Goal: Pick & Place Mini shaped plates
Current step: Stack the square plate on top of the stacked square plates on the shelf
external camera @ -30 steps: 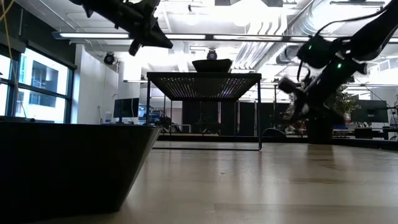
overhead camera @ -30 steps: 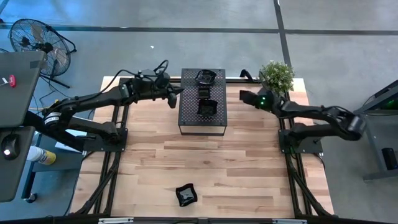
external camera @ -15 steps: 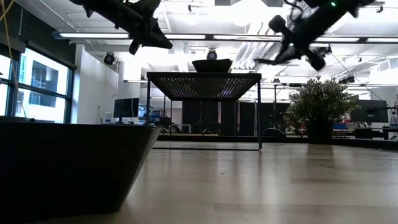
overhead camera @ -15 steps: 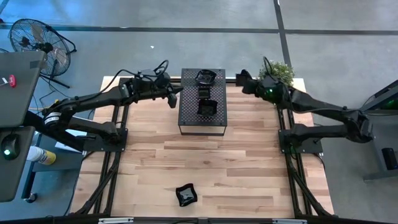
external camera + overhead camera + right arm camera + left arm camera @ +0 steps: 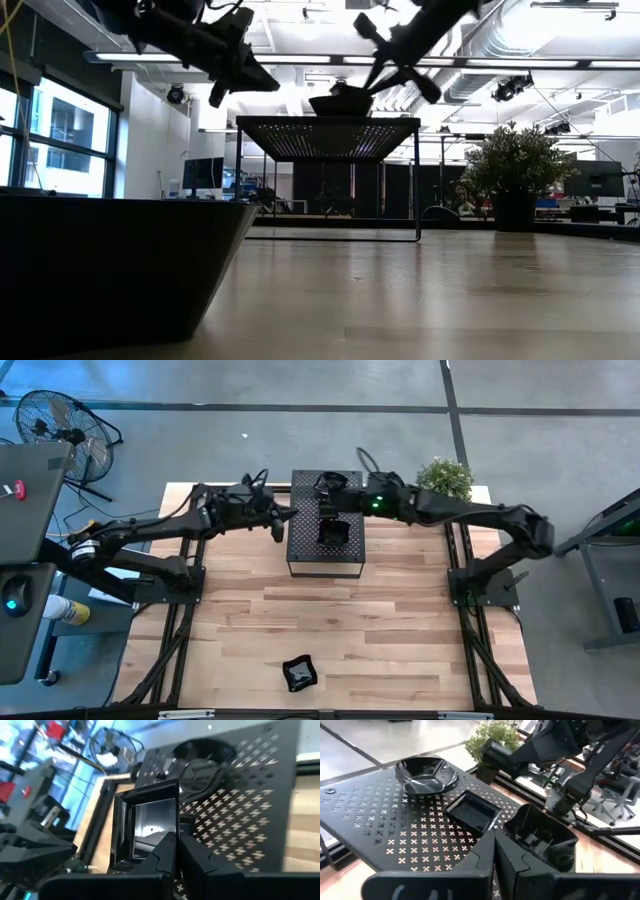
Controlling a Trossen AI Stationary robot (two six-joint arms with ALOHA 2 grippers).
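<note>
Right gripper hovers over the glossy black square dish on the dark perforated box, fingers nearly pressed together—descending unopened, they could knock the dish off—while the left gripper, fingers shut, waits beside.

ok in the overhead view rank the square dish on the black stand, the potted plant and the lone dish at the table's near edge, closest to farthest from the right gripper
1. The square dish sits on the perforated stand, just beside the right gripper.
2. The potted plant stands at the table's far right corner, behind that arm.
3. The lone dish lies at the table's near edge, clearly farthest.
</note>
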